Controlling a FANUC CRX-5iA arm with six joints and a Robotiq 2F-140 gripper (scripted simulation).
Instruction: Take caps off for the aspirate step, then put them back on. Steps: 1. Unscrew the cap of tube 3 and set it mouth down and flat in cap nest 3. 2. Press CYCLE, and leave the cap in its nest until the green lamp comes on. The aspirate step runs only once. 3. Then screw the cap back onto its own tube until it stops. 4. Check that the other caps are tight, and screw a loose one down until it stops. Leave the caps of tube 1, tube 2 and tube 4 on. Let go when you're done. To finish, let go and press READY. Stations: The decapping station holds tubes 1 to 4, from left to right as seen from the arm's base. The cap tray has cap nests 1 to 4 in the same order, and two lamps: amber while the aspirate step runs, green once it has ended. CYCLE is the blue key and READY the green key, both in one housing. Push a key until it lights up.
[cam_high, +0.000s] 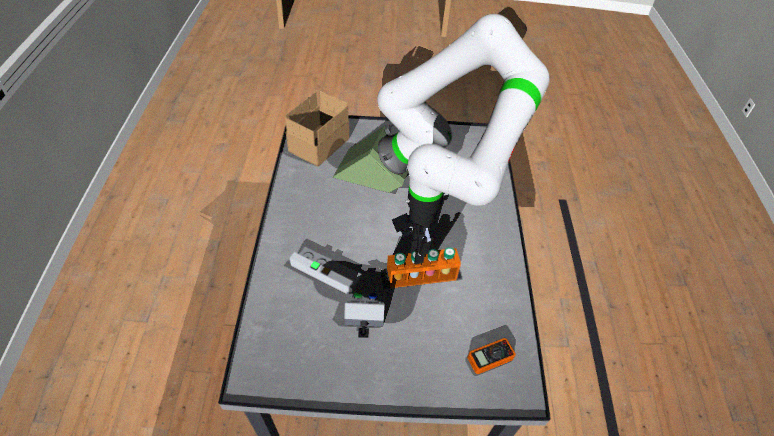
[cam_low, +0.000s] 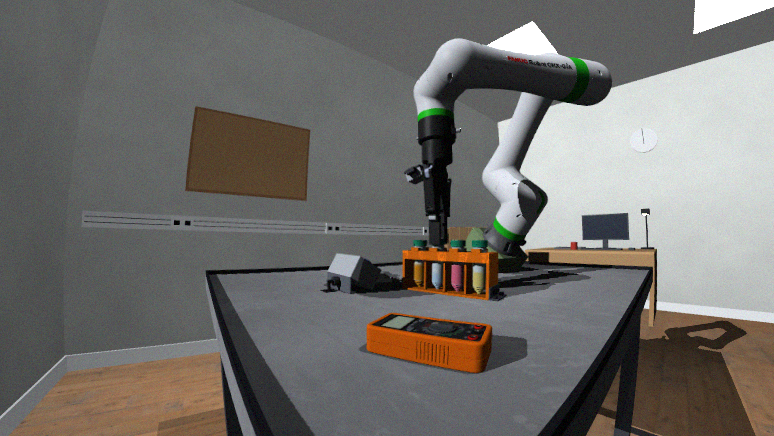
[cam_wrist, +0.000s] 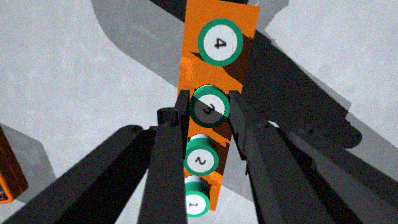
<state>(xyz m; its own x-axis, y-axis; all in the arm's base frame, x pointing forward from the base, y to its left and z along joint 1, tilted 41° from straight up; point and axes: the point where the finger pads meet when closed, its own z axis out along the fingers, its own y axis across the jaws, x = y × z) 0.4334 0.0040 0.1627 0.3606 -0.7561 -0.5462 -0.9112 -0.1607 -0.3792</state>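
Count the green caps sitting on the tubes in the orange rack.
4, in one row: cap 1, cap 2, cap 3 between the gripper fingers, cap 4. None hidden.

The top view looks steeply down from high above the near end of the table (cam_high: 303, 379), far enough to take in the whole table and much floor. The exterior view sits low, near table height, beyond the orange meter (cam_low: 427, 338), facing the tube rack (cam_low: 490, 265) and the arm (cam_low: 487, 64) behind it (the wall lies further back). The wrist view rides close above the rack (cam_wrist: 195, 70), looking straight down between the gripper (cam_wrist: 209, 107) fingers. All three share the rack and its numbered caps.
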